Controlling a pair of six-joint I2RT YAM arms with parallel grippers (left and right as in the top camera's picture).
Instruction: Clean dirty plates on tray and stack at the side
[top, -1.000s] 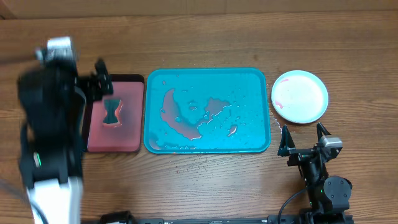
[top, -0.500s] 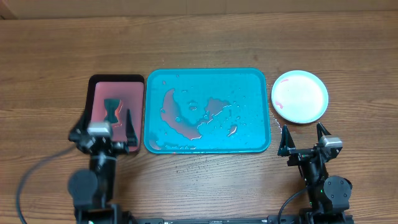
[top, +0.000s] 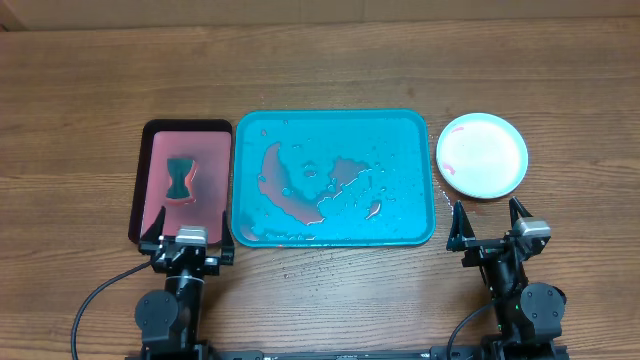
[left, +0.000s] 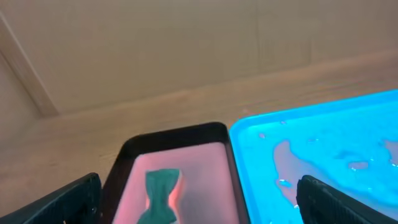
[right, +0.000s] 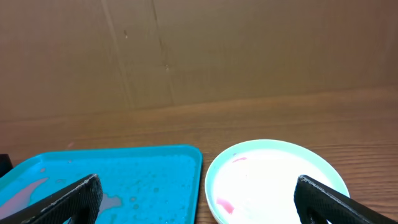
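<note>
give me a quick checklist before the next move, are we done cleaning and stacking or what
1. Turquoise tray free of plates: ok.
2. Plates stacked at the side: top plate sits right of the tray; how many lie under it, cannot tell.
3. Top plate clean: not ok, red smears show.
4. Sponge lying on dark red tray: ok.
5. Left claw and right claw open, empty: ok.

A brown wood-grain desk fills the overhead view under soft, even light. At 12 o'clock a plain tan wall rises behind it (faint seams cross its panels, one slanting).
</note>
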